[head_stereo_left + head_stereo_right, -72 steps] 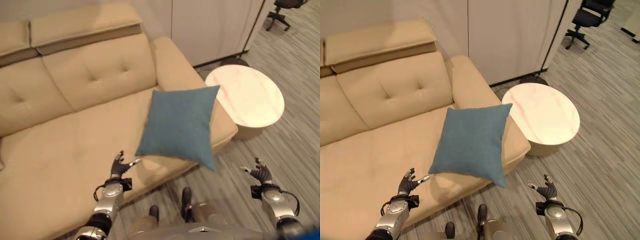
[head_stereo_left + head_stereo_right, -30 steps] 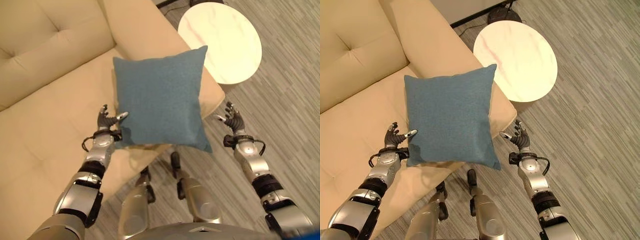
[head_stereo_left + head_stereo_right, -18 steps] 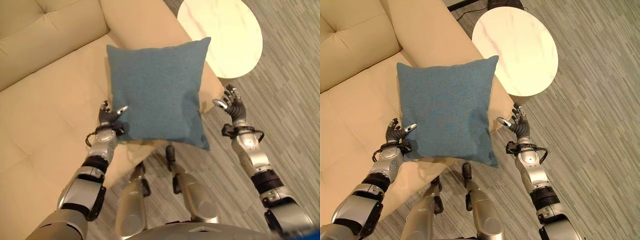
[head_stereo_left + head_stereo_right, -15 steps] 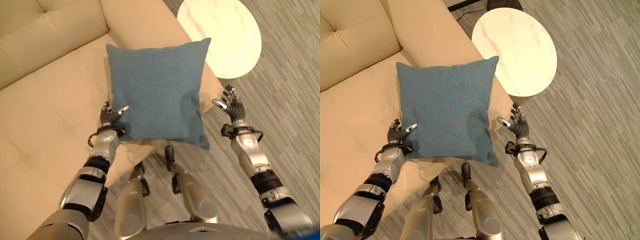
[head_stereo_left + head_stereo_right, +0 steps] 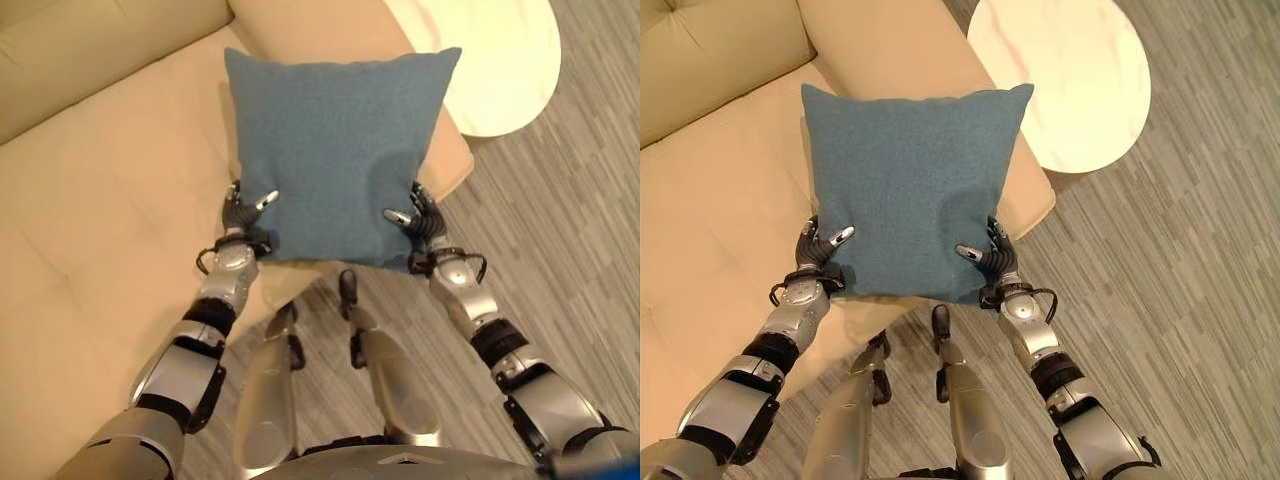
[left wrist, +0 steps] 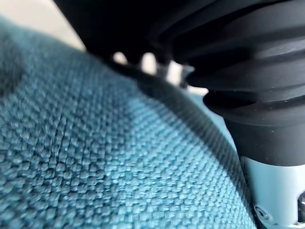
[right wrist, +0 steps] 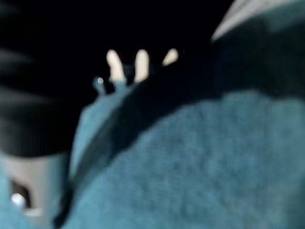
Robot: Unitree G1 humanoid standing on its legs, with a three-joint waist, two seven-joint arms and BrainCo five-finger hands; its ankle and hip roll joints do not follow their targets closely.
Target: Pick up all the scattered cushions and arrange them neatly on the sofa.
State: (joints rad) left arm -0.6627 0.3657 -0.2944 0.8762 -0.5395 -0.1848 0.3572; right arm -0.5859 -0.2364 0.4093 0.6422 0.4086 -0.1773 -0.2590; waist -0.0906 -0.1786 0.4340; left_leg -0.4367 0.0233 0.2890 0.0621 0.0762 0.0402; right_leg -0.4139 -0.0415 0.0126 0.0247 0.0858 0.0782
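Note:
A square blue cushion (image 5: 325,140) lies flat on the beige sofa (image 5: 110,180), on the seat's front edge by the right armrest, its near edge hanging over the front. My left hand (image 5: 240,215) is at its near left corner, thumb resting on the fabric, fingers straight beside the edge. At the near right corner my right hand (image 5: 422,222) stands the same way, thumb on top and fingers against the side. Both hands are open. Blue weave (image 6: 95,167) shows very close in the left wrist view, and the cushion (image 7: 214,167) likewise in the right wrist view.
A round white low table (image 5: 500,60) stands on the striped grey floor (image 5: 570,220), close to the sofa's right armrest (image 5: 310,25). The long sofa seat stretches away to the left of the cushion.
The view has tipped down and drawn nearer the sofa. Both hands have closed in on the cushion: the right came left from open air to its near right corner, and the left now touches the near left corner.

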